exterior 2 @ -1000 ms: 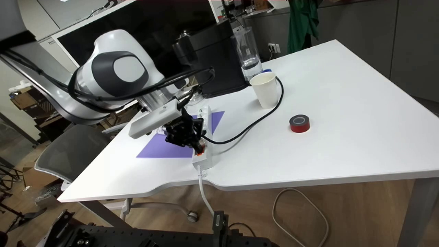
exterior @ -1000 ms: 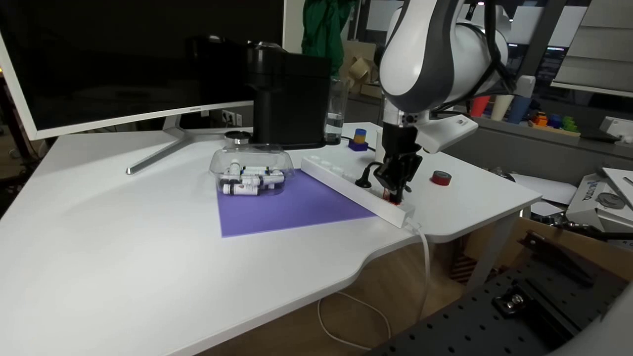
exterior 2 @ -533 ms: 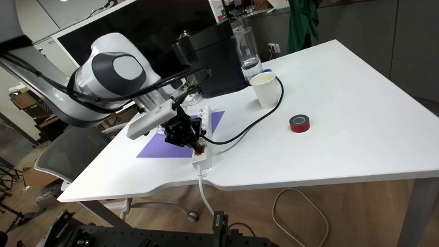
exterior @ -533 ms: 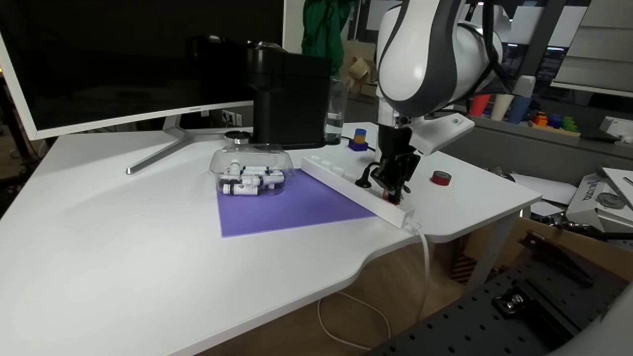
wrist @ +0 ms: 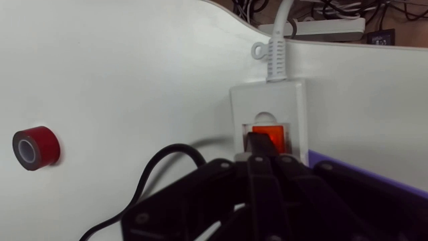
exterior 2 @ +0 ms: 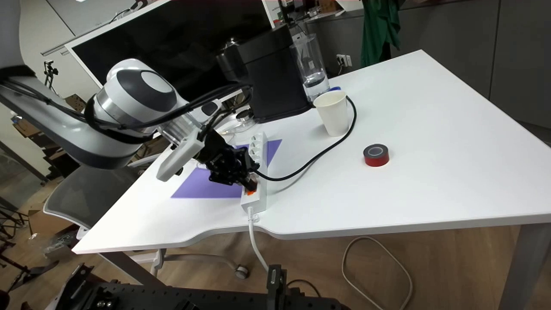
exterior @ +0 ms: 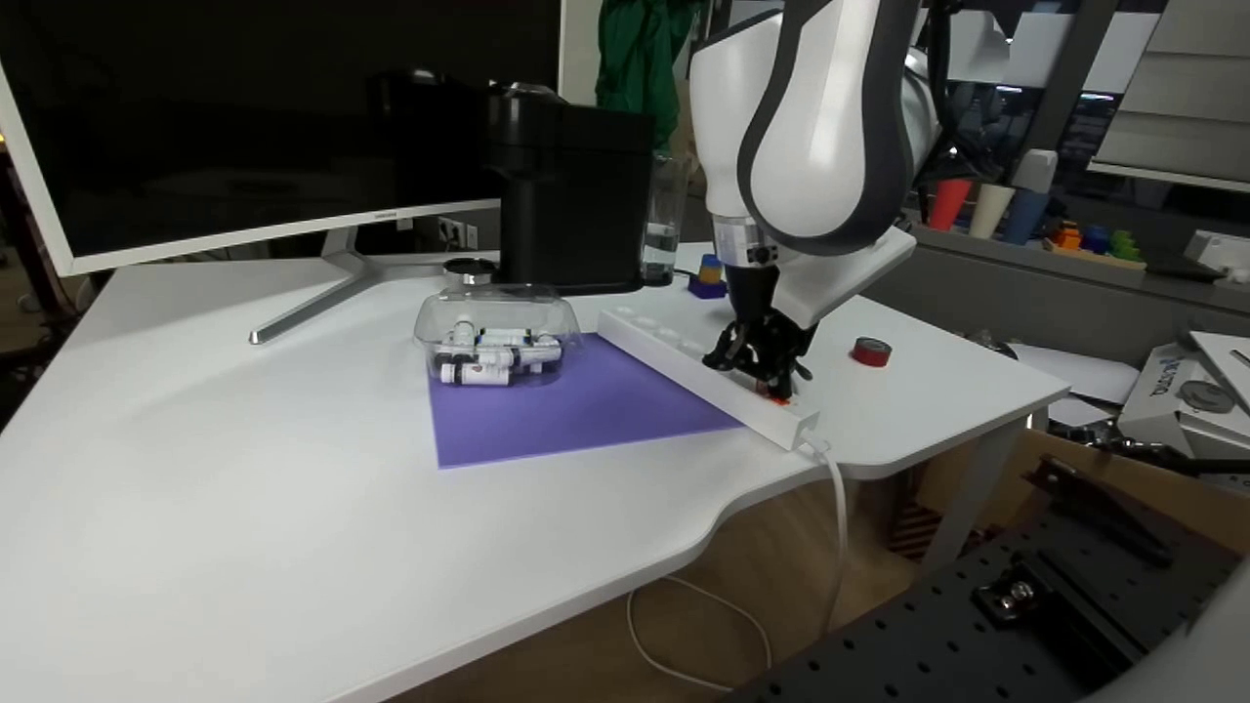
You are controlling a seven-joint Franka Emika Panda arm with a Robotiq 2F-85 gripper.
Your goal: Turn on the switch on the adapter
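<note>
"Claw (wrist: 263, 144)?"
"Closed, its tips right over the switch (wrist: 276, 134); touching or not, I can't tell."
"Where's that?"
"On the adapter (exterior: 695, 383), at the end by the curved edge of the surface (exterior: 293, 478), where the white cord (exterior: 842, 537) drops over."

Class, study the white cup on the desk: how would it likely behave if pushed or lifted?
The white cup would probably tip easily, since its top is wider than its base. Its thin rim suggests it is light and might buckle if squeezed; whether it holds anything is hidden.
</note>
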